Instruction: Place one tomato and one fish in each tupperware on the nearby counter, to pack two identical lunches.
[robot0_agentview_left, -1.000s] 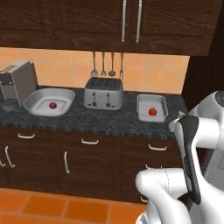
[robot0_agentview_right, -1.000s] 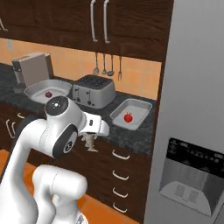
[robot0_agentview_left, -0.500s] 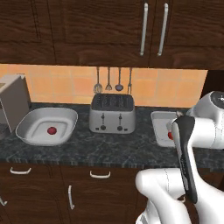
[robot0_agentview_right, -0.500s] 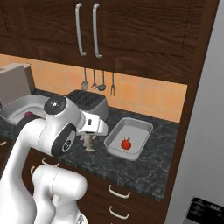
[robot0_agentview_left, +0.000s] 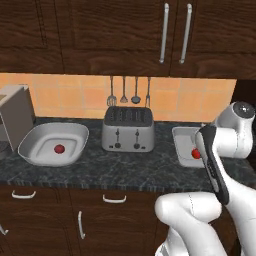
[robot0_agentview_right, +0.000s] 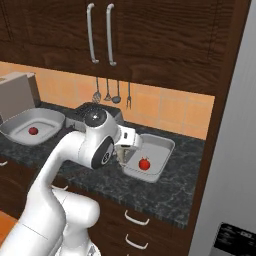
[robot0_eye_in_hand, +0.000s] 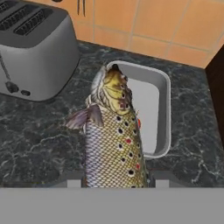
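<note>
Hand view shows the gripper clamped on a spotted fish, hanging over the counter just before the right tupperware. Each of the two containers, the left tupperware included, holds one tomato and no fish, so I judge the task about half done. I count two tupperwares, two tomatoes, one fish in view.

Speckled fish held above right tupperware
</note>
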